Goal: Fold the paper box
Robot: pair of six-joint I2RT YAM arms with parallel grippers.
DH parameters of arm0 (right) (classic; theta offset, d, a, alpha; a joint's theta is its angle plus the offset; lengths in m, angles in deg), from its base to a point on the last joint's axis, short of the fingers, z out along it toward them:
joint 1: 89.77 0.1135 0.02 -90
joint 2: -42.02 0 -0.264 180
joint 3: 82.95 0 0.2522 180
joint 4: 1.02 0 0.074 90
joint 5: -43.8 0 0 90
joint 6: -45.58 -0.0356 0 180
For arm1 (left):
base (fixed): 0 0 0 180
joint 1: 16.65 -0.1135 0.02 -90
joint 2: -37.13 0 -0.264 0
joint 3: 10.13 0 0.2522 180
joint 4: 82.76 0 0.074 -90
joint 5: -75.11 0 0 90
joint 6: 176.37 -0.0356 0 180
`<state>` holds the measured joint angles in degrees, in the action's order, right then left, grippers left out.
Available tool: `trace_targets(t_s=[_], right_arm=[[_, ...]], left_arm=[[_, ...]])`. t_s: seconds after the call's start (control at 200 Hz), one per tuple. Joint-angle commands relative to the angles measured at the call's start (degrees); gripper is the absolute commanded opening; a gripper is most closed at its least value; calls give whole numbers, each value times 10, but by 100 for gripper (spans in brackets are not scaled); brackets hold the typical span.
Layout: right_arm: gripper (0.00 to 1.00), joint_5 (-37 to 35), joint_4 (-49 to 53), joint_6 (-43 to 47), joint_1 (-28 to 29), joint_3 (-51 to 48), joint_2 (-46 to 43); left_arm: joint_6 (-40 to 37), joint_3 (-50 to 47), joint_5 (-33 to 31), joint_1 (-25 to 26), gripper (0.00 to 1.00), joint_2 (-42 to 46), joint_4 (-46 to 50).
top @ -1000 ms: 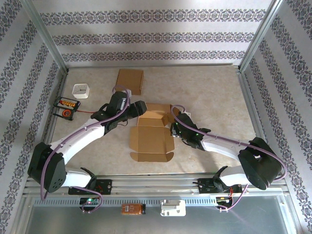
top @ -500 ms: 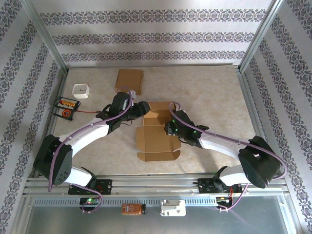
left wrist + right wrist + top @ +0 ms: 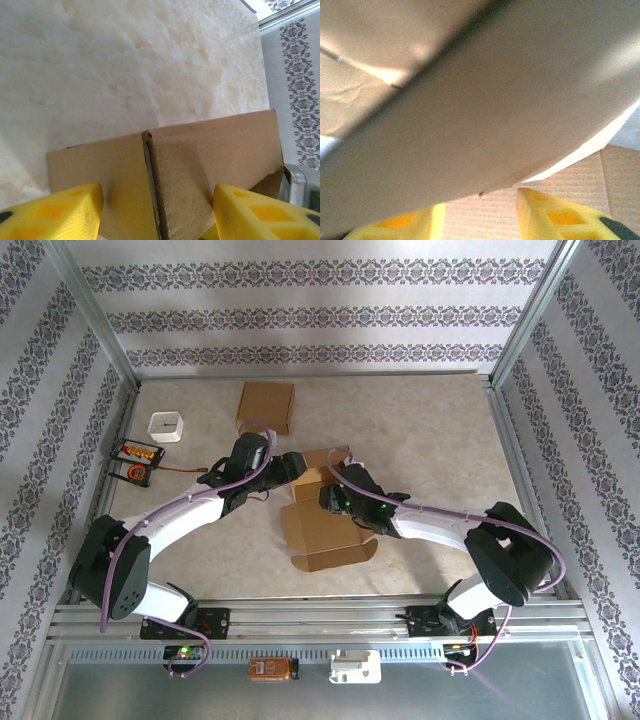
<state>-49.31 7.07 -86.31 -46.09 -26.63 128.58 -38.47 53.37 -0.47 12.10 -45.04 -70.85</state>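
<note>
The paper box (image 3: 325, 540) is a brown cardboard blank lying partly unfolded at the table's middle, its far flaps raised. My left gripper (image 3: 293, 464) is at the box's far left corner. In the left wrist view the left gripper (image 3: 157, 212) is open, its yellow fingers (image 3: 60, 212) astride an upright cardboard wall (image 3: 215, 150) split by a slit. My right gripper (image 3: 325, 498) reaches in over the box's far part. In the right wrist view the right gripper (image 3: 480, 220) is open above ribbed cardboard, and a raised flap (image 3: 495, 100) looms close over the lens.
A second flat cardboard piece (image 3: 267, 405) lies at the back of the table. A small white box (image 3: 166, 426) and a black and orange device (image 3: 135, 458) sit at the left edge. Metal frame rails border the table on all sides.
My right gripper has moved left and farther over the box, and its jaws have opened. The box has shifted slightly right and turned. The left gripper has edged right along the far flap.
</note>
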Motion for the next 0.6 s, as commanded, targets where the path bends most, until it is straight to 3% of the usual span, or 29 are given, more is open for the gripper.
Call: trace_targets(t_s=[0.0,0.355,0.54,0.595], right_arm=[[45,43,11,53,11,-23,-41],[59,12,15,193,9,-101,-259],[58,-139,-33,289,-19,-166,-370],[55,-137,-46,288,-58,-183,-387]], left_arm=[[-40,-1,-30,-1,62,10,29],[-56,13,-28,-5,66,-7,28],[-61,16,-24,-6,66,-4,26],[-63,17,-24,-6,66,-1,26]])
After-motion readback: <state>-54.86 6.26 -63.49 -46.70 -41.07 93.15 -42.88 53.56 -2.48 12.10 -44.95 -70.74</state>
